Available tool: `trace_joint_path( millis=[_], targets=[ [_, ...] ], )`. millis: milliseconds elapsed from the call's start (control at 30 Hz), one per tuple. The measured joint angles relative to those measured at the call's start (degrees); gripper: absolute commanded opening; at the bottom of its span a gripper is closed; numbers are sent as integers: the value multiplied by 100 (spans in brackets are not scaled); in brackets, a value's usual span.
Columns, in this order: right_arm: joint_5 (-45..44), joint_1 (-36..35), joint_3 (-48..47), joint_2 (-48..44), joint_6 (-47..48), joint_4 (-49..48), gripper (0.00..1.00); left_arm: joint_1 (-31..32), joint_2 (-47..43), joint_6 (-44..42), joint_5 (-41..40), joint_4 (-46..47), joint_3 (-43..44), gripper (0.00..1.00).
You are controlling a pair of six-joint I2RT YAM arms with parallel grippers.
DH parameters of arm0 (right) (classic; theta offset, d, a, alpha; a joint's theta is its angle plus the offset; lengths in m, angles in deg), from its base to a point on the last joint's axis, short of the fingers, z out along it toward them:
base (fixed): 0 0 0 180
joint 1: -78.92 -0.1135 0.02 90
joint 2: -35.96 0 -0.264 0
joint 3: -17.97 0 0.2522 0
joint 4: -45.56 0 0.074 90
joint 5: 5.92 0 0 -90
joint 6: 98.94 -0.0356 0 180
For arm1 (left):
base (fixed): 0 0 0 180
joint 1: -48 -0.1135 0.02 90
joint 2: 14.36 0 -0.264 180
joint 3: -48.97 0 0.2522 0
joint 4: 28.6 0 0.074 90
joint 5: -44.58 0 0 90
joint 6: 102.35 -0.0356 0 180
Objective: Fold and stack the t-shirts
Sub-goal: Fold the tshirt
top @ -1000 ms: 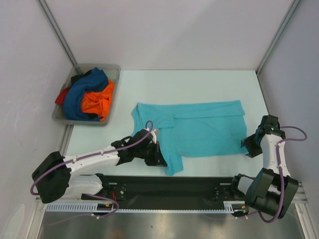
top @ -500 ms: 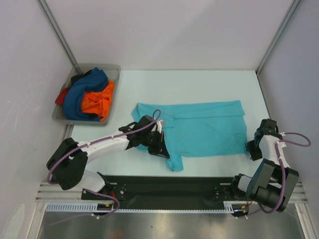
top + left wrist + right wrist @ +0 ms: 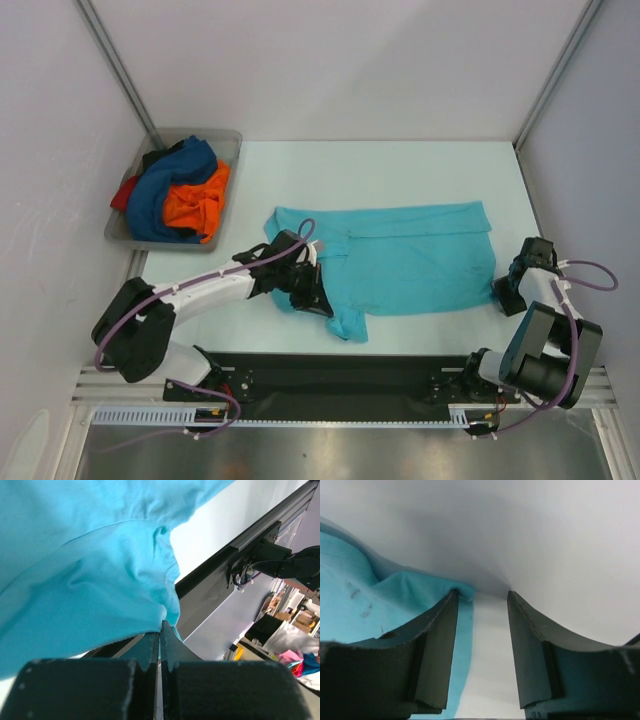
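Shirt (image 3: 415, 260) lies spread flat between my arms. My left gripper (image 3: 310, 292) is clamped on its near sleeve. My right gripper (image 3: 505, 290) is half open astride the hem. I'd close it, then lift both evenly.

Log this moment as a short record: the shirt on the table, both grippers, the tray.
shirt in work: turquoise t-shirt, spread on the table
left gripper: shut on the turquoise t-shirt's near left corner
right gripper: open, at the shirt's right edge
tray: grey tray, far left, heaped with dark blue shirt, orange shirt, red shirt
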Motion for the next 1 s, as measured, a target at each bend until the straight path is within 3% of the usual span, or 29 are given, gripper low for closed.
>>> trace_joint_path(
  millis=[367,500,600,700,1000],
  targets=[
    [96,4,-66,260,0,-275,44,-240,-348,-7,-4,-157,-299,0],
    [96,7,-177,450,-2,-382,34,-282,-415,-55,-15,-247,-299,0],
    [90,11,-216,535,-4,-455,13,-348,-463,-107,-35,-356,-299,1],
    [98,13,-214,544,-13,-474,1,-391,-483,-170,-76,-498,-299,0],
    [-50,15,-214,236,157,101,0,-433,-809,-173,-225,-730,-356,0]
  ],
)
